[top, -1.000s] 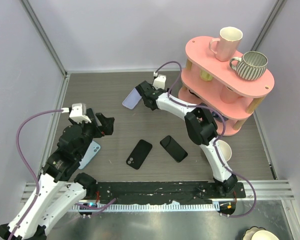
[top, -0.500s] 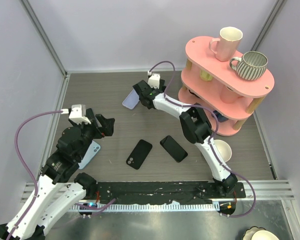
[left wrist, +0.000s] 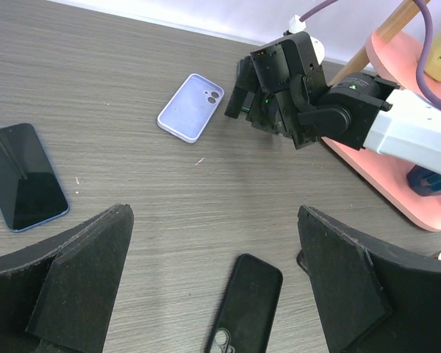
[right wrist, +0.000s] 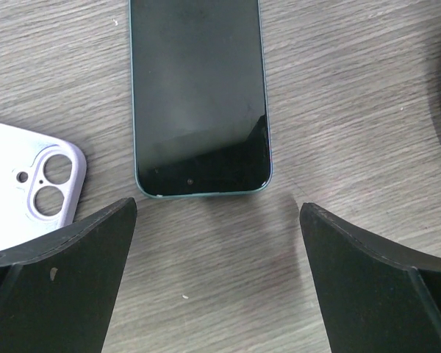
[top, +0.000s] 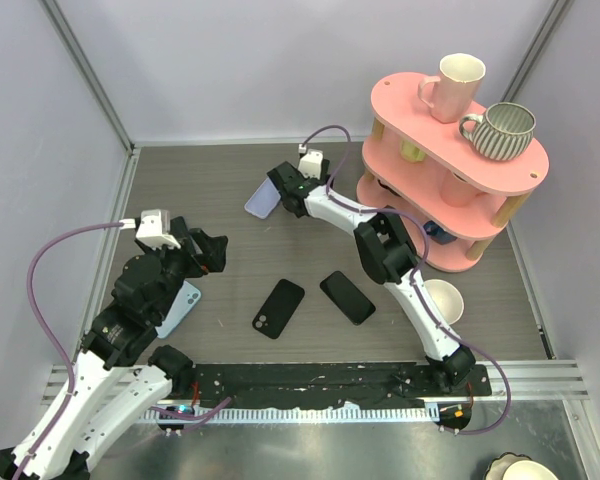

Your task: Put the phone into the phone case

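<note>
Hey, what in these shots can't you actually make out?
- Top view: light blue item lies mostly under the left arm; phone or case, cannot tell.
- Right wrist view: phone is cut off by the top edge; pale lavender case is cut by the left edge.
- Left wrist view: black case runs off the bottom edge.

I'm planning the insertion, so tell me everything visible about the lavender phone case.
The lavender phone case is a pale, matte shell with rounded corners and a two-hole camera cutout in one corner. It lies flat on the wood-grain table, far side, beside the open right gripper; nothing grips it.
</note>
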Controlling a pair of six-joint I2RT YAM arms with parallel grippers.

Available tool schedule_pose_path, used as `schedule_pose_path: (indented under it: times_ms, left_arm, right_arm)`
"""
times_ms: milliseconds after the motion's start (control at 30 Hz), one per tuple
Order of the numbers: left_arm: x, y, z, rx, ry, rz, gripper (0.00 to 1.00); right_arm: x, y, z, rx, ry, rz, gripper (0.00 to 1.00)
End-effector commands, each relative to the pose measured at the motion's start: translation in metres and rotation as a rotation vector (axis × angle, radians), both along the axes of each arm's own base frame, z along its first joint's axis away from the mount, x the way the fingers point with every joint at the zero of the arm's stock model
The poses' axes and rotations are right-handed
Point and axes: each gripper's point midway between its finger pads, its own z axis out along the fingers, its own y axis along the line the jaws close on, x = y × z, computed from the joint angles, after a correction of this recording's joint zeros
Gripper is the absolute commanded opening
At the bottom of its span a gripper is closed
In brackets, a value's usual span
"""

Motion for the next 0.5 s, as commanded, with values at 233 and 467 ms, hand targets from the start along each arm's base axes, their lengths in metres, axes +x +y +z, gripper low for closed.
schedule_pose_path:
  times_ms: [233,467]
  left_arm:
    - [-0.001,0.006,0.02,-0.017,-0.052,0.029,0.99]
    - [0.001,0.006,0.017,-0.008,-0.043,0.031,0.99]
  right_arm:
    - [0.022,-0.003,-0.006,0.076,-0.009,-0.032,0.99]
    - [0.026,-0.002,-0.014,0.077,-0.004,-0.035,0.93]
